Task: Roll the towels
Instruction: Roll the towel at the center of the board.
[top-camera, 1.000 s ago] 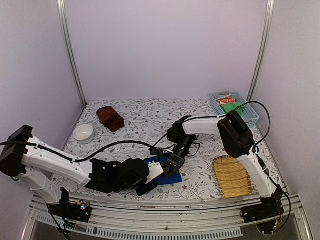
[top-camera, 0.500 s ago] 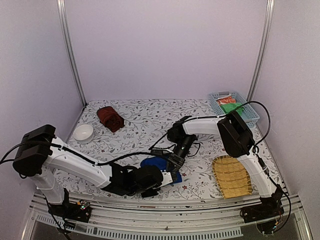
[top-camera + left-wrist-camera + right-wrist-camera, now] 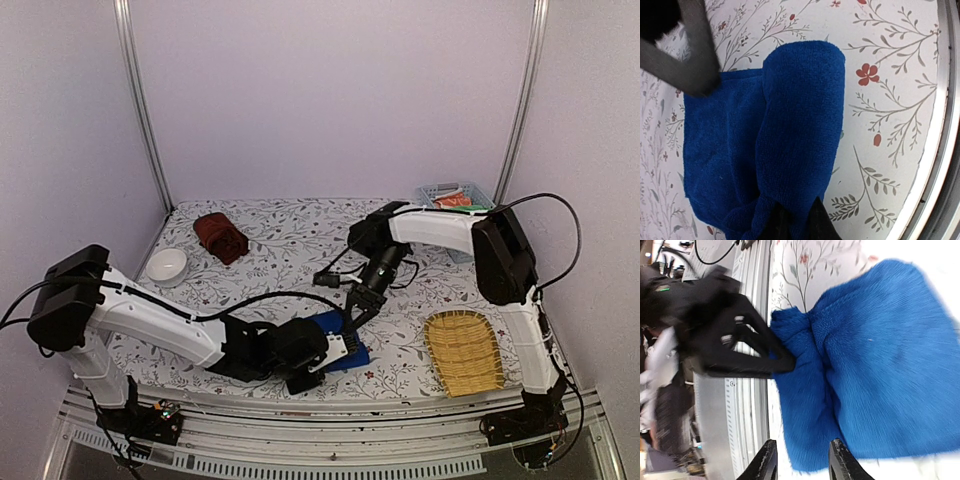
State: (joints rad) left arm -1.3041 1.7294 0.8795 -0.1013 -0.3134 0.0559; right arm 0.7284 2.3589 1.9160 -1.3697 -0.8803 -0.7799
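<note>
**A:** Since the blue towel (image 3: 790, 140) is lying half-folded by the middle of the surface's (image 3: 290, 250) near edge, how are you expecting it to handle?

**B:** I'm expecting it to behave as soft, light and limp. The thick terry pile is looking fuzzy rather than slick, so the layers are probably clinging to each other. One long fold is bulging into a rounded tube over a flatter layer, and its ends are sagging.

**A:** And who is holding what?

**B:** The left pincer (image 3: 796, 222) is pinching the bunched end of that fold. The right pincer (image 3: 802, 460) is hovering by the towel, fingers spread, gripping nothing.

**A:** Where would you be taking hold?

**B:** I'm thinking low on the rolled lip and near its ends. A pinch in the middle is likely just puckering the cloth.

**A:** Is anything else waiting?

**B:** A rust-red towel (image 3: 220, 237) is sitting rolled up toward the far left corner.
</note>
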